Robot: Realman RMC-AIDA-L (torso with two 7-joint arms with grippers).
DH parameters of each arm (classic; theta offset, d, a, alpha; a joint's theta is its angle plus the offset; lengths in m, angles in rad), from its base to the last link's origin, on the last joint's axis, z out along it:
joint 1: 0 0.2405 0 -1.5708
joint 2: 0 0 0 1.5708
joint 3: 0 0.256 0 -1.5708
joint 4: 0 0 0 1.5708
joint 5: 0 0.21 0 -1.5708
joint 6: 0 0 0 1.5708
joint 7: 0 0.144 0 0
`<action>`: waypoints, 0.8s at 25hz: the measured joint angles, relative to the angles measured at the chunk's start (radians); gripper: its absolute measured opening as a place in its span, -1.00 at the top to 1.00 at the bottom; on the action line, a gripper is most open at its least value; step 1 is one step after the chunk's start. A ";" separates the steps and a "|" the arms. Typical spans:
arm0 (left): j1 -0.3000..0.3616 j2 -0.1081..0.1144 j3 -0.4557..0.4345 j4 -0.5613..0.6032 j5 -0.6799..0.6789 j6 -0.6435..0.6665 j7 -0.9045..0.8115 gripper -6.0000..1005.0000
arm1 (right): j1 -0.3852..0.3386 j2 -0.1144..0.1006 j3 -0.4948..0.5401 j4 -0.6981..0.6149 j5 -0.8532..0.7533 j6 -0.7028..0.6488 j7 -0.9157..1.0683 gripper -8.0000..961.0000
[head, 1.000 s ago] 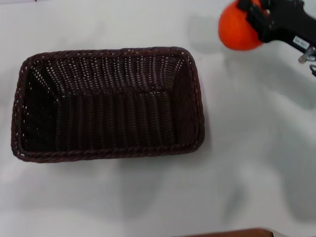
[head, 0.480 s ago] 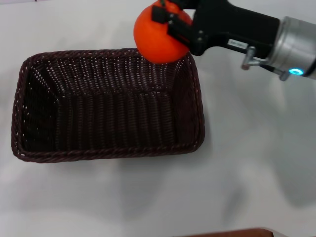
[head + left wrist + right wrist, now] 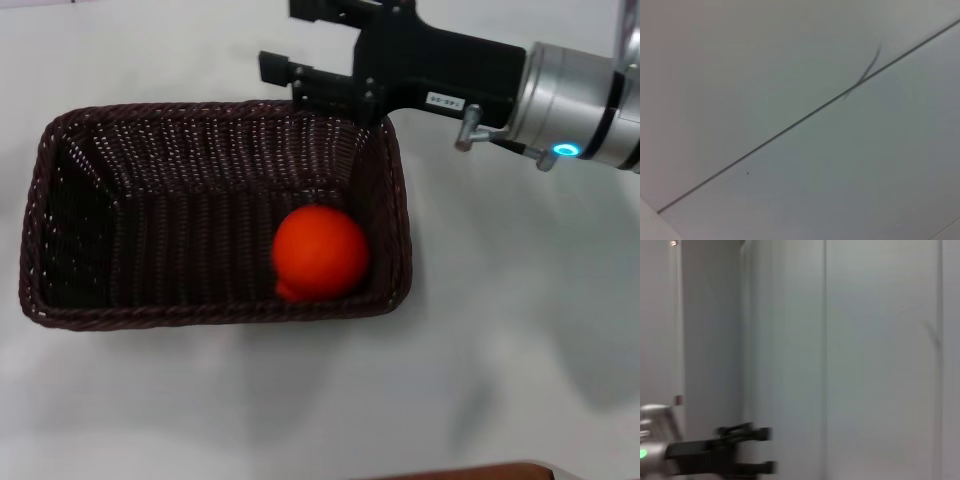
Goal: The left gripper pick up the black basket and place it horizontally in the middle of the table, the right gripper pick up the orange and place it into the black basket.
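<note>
The black basket (image 3: 200, 313) lies lengthwise on the white table (image 3: 500, 350) in the head view. The orange (image 3: 320, 252) sits inside it, at the near right of its floor, with no gripper touching it. My right gripper (image 3: 280, 38) is open and empty, above the basket's far right rim, its arm reaching in from the right. My left gripper (image 3: 757, 450) shows only far off in the right wrist view, with its two fingers apart and nothing between them. The left wrist view shows only a pale surface with a thin line.
A brown edge (image 3: 470, 472) shows at the bottom of the head view. White tabletop lies all around the basket.
My right gripper carried the orange from the far right to over the basket's far right rim, then opened. The orange dropped into the basket.
</note>
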 joint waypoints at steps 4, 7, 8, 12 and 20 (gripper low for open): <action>0.005 -0.005 -0.003 0.015 -0.037 -0.001 0.132 -0.77 | -0.052 0.006 0.088 -0.022 0.043 -0.020 -0.015 -0.33; 0.009 -0.006 -0.033 0.088 -0.097 0.003 0.326 -0.77 | -0.074 0.005 0.183 -0.137 0.172 -0.010 -0.087 -0.79; 0.011 -0.006 -0.039 0.116 -0.123 0.006 0.398 -0.77 | -0.075 0.002 0.225 -0.210 0.236 0.014 -0.135 -0.82; 0.022 -0.008 -0.044 0.228 -0.222 0.011 0.699 -0.77 | -0.053 0.003 0.362 -0.476 0.407 0.176 -0.342 -0.91; 0.035 -0.016 -0.044 0.458 -0.407 0.003 1.276 -0.77 | -0.002 0.015 0.429 -0.882 0.664 0.403 -0.718 -0.91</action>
